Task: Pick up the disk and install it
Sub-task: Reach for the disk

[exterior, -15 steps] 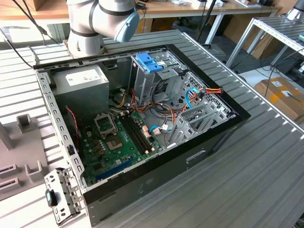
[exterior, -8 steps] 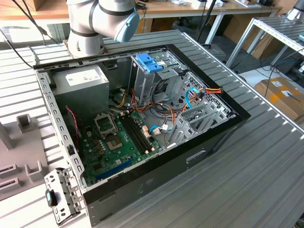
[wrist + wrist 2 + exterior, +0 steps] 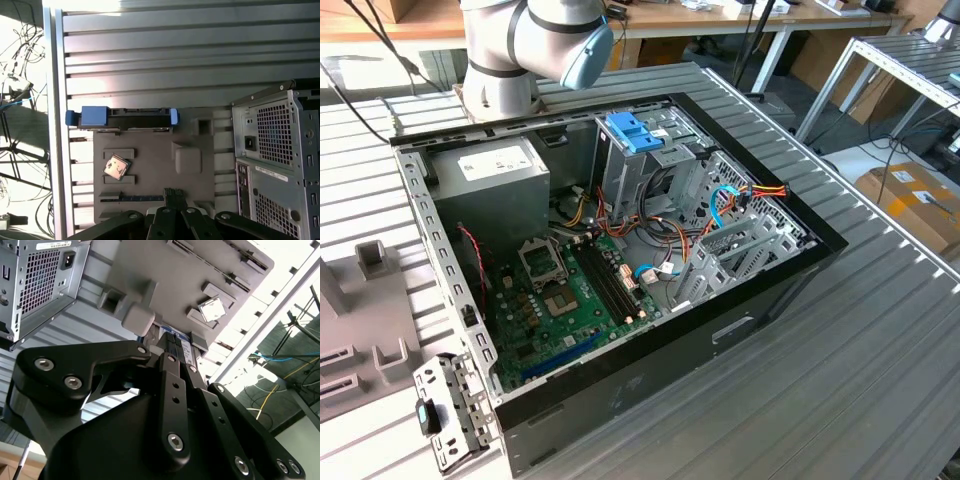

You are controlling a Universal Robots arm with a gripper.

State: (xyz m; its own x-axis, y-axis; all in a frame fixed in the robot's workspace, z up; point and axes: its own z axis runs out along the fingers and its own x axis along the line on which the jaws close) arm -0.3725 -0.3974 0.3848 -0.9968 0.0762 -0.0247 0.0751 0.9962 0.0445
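Clenched gripper (image 3: 173, 194) hovers over grey fixture (image 3: 200, 165) bearing the disk (image 3: 122, 117) on slatted metal table (image 3: 175, 50)

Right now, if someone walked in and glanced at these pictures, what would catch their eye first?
The open computer case on the slatted table sits in the middle of the exterior view, its green motherboard laid bare. In the first wrist view the disk, blue-railed, stands on edge at the border of a grey fixture. A processor chip lies nearby on that fixture, while the gripper hangs over it, apart from the disk.
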